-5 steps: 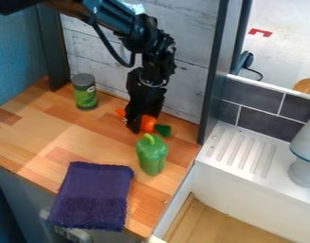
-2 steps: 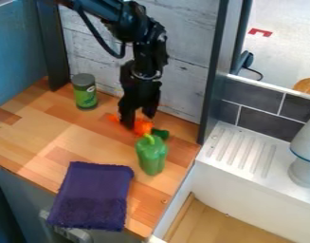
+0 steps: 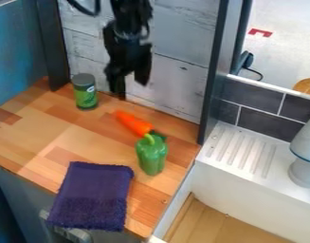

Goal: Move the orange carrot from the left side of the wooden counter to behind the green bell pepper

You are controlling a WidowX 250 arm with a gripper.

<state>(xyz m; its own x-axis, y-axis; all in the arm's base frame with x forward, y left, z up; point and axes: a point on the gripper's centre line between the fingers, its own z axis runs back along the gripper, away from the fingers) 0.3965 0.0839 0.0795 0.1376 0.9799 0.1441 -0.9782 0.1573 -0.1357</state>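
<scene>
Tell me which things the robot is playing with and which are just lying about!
Part of the job:
- robot's hand, open and up in the air
- orange carrot; the hand was down at it a moment ago

Seem just lying about:
- green pepper
- green can
- purple cloth

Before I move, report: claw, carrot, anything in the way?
Claw open and empty, above the counter near the back wall. Carrot lying on the counter. Green pepper partly hides its green end; can't tell if they touch.
</scene>
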